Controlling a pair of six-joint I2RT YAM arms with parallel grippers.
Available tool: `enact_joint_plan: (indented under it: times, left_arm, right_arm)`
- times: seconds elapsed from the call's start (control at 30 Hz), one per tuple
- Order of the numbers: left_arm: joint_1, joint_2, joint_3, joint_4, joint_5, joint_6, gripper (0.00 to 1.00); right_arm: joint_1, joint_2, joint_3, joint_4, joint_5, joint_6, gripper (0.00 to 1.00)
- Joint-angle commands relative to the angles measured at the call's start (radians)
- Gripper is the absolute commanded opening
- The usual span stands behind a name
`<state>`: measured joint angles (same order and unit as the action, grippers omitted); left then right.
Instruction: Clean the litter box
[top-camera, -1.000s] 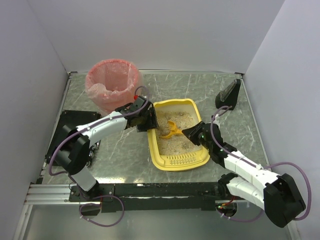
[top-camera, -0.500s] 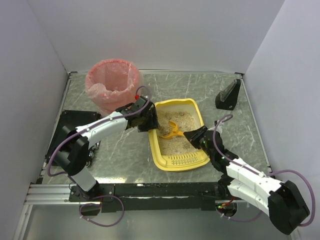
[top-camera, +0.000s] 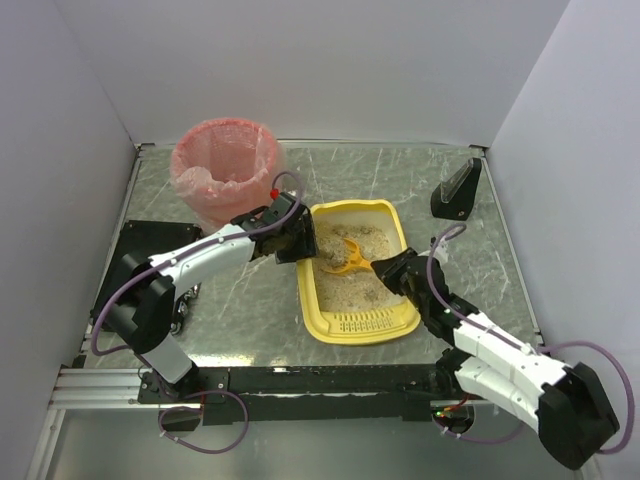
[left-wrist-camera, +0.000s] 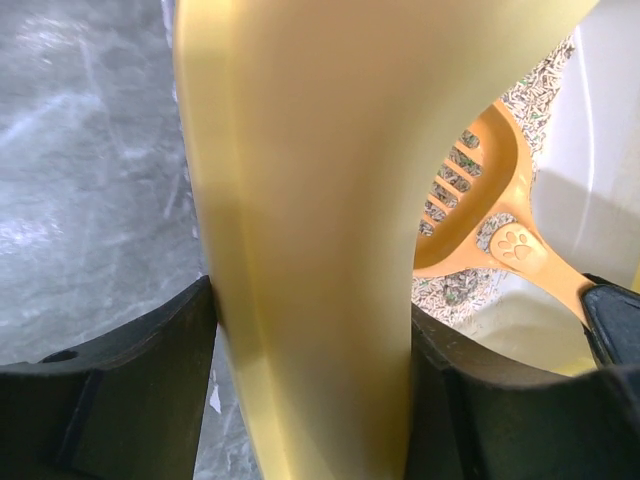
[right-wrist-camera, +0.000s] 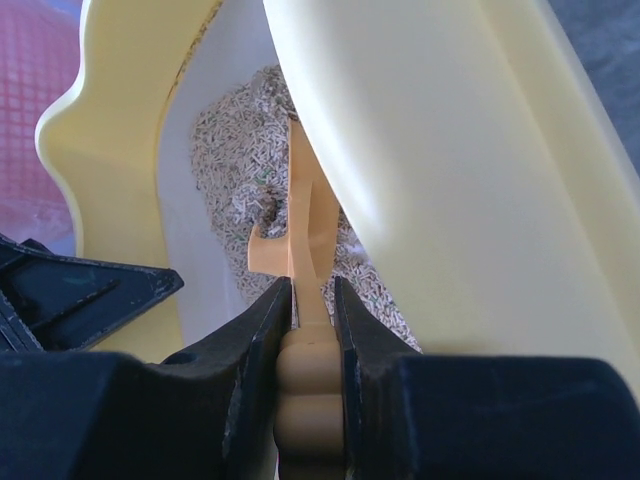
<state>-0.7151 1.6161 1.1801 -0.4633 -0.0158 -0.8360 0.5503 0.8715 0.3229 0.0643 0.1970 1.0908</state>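
You find the litter box (top-camera: 362, 322) in the middle of the table (top-camera: 235, 300), to the right of the pink-lined basket (top-camera: 225, 165) and nearer to the arms. Your left gripper (top-camera: 296, 240) is at the box's left long side. The yellow wall stands between its two fingers (left-wrist-camera: 120, 380) and touches both, so the jaws clamp it. Your right gripper (top-camera: 388, 270) is over the right side of the box. Its jaws are narrow and pressed on the handle of the orange scoop (top-camera: 347, 256), whose slotted head lies in the litter (top-camera: 345, 285).

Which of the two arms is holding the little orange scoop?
The right end effector, clamped on the scoop by its handle; the left end effector grips the litter box by its rim instead.
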Motion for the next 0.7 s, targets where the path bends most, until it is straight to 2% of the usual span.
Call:
enact_joint_plan:
  times: [0.0, 0.2, 0.47, 0.67]
  left_arm:
    - [-0.030, -0.130, 0.078, 0.178, 0.110, -0.014, 0.01]
    - [-0.044, -0.105, 0.099, 0.180, 0.105, -0.008, 0.01]
    - [-0.057, -0.105, 0.086, 0.187, 0.105, -0.014, 0.01]
    - [-0.057, -0.113, 0.087, 0.100, 0.019, -0.052, 0.01]
  right_arm:
    - [-0.006, 0.133, -0.028, 0.123, 0.001, -0.075, 0.00]
    - [-0.001, 0.227, -0.074, 0.434, -0.109, -0.100, 0.00]
    - [0.016, 0.323, -0.105, 0.614, -0.102, -0.055, 0.00]
    - [0.016, 0.331, -0.168, 0.752, -0.093, 0.004, 0.00]
